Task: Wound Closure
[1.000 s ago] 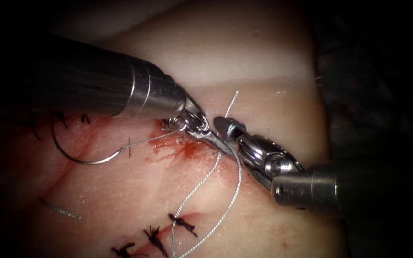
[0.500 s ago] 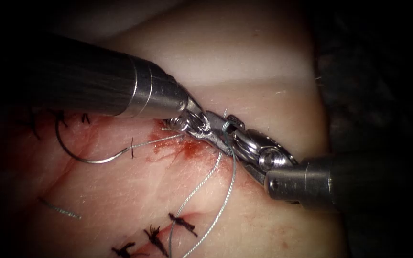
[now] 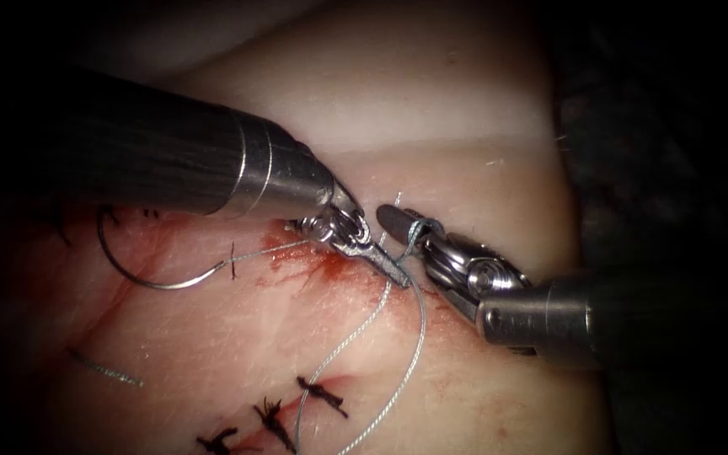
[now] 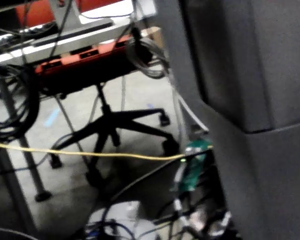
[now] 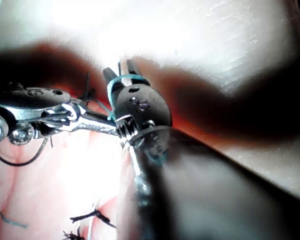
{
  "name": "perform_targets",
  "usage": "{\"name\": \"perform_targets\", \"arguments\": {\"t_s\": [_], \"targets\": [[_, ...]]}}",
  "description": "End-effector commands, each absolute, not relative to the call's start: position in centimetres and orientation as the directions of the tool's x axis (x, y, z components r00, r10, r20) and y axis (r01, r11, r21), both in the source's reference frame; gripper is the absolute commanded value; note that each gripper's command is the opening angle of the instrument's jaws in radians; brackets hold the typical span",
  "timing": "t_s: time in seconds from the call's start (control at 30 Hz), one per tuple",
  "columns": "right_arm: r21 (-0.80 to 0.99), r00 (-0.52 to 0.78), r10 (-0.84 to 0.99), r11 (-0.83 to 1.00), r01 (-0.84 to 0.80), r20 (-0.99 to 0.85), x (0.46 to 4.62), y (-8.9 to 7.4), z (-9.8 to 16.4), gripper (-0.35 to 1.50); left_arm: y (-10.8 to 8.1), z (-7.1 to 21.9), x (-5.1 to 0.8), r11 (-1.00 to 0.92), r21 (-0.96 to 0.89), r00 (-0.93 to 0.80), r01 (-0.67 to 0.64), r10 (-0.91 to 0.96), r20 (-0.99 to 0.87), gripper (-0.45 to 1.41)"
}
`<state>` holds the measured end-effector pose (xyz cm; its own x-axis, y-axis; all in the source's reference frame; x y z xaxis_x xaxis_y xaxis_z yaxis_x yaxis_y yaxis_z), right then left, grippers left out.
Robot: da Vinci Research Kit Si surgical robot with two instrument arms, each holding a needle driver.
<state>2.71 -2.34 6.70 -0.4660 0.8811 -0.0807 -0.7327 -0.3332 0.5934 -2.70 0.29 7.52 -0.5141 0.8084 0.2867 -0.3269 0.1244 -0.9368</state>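
Note:
In the endoscope view my left tool (image 3: pixel 391 271) reaches in from the upper left. Its jaws are shut on the thread (image 3: pixel 355 333) over the red-stained cut (image 3: pixel 330 265). Two strands fall from there toward the picture's bottom. The right tool (image 3: pixel 399 221) sits just right of it, jaws slightly parted, with a turn of thread around them and a short thread tail (image 3: pixel 396 200) standing between them. The right wrist view gives the same picture: the right tool (image 5: pixel 121 70) wrapped in thread, the left tool's jaws (image 5: pixel 92 124) beside it. The curved needle (image 3: pixel 149 285) lies free on the tissue (image 3: pixel 212 337) left of the cut, held by neither tool.
Dark finished stitches (image 3: pixel 323 396) run along the cut at the lower middle, with more (image 3: pixel 111 211) under the left shaft. A cut piece of thread (image 3: pixel 107 371) lies at the lower left. The tissue's pale far edge (image 3: pixel 398 93) meets dark cloth on the right.
The right tool pushed left against the left tool's jaws, then drew back to the right with thread still around it. The tail above it now looks much shorter. The needle stayed put.

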Motion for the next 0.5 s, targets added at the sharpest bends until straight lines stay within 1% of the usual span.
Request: {"name": "perform_targets", "arguments": {"t_s": [0.03,0.07,0.13,0.23,0.27,0.4,0.47,0.5], "targets": [[0.598,-0.459,0.885,-0.329,-0.731,-0.075,2.79,-2.39,6.75,0.41,0.27,7.57,-2.75,0.124,-0.938,-0.517,-0.323,0.807,0.285,-0.45],[0.598,-0.459,0.885,-0.329,-0.731,-0.075,2.79,-2.39,6.75,0.41,0.27,7.57,-2.75,0.124,-0.938,-0.517,-0.323,0.807,0.285,-0.45],[0.599,-0.456,0.887,-0.328,-0.73,-0.07,2.81,-2.39,6.75,0.49,0.27,7.56,-2.75,0.128,-0.937,-0.518,-0.326,0.805,0.29,-0.45],[0.6,-0.453,0.889,-0.328,-0.73,-0.066,2.83,-2.4,6.75,0.49,0.27,7.57,-2.75,0.132,-0.935,-0.517,-0.329,0.804,0.295,-0.45],[0.601,-0.453,0.889,-0.328,-0.729,-0.064,2.84,-2.39,6.75,0.56,0.27,7.57,-2.75,0.131,-0.935,-0.519,-0.329,0.803,0.294,-0.45],[0.606,-0.446,0.894,-0.329,-0.724,-0.048,2.88,-2.39,6.78,0.47,0.26,7.58,-2.75,0.136,-0.935,-0.519,-0.329,0.801,0.299,-0.45],[0.606,-0.446,0.894,-0.328,-0.725,-0.048,2.89,-2.39,6.79,0.47,0.26,7.58,-2.75,0.135,-0.935,-0.519,-0.329,0.801,0.299,-0.45],[0.609,-0.438,0.898,-0.325,-0.724,-0.042,2.91,-2.39,6.8,0.29,0.26,7.58,-2.75,0.135,-0.935,-0.52,-0.328,0.8,0.298,-0.45]]}}
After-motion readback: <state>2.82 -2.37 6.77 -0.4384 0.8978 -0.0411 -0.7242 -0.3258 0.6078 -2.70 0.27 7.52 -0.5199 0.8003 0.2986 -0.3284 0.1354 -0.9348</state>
